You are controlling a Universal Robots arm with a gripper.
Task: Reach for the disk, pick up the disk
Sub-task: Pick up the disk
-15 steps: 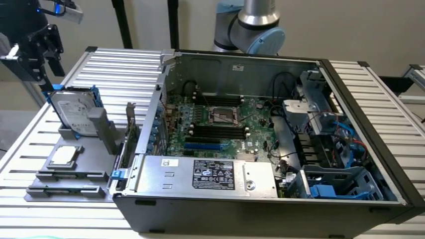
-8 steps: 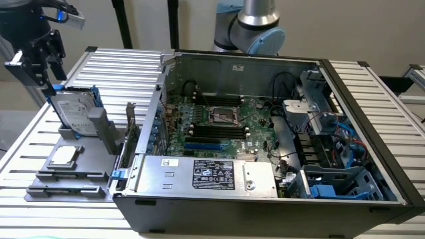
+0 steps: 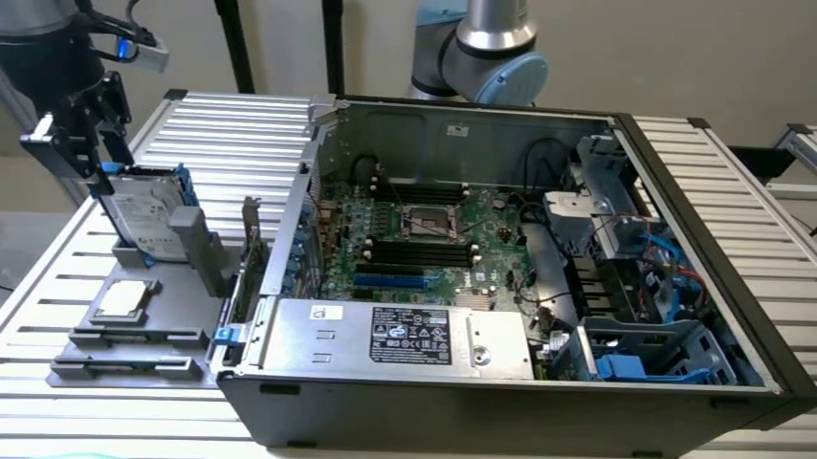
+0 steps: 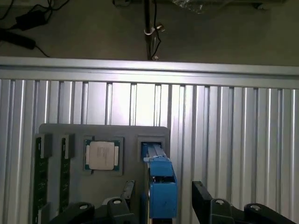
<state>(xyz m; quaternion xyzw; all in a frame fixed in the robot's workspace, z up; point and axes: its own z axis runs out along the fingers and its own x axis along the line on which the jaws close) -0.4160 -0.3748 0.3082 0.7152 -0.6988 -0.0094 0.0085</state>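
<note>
The disk (image 3: pixel 133 216) stands on edge in a slot of a grey holder (image 3: pixel 138 337) at the exterior view's left, its silver face and white label showing, with a blue carrier frame along its edges. My gripper (image 3: pixel 87 158) hangs just above the disk's upper edge. In the wrist view the disk's blue edge (image 4: pixel 161 189) runs between my two black fingers (image 4: pixel 202 198), with a gap on each side. The gripper (image 4: pixel 163 192) is open and holds nothing.
A small square silver chip (image 3: pixel 121 298) lies flat in the holder beside the disk, also seen as the chip (image 4: pixel 102 155). An open computer case (image 3: pixel 511 287) with a blue cage (image 3: pixel 638 361) fills the slatted metal table (image 3: pixel 230 124) toward the exterior view's right.
</note>
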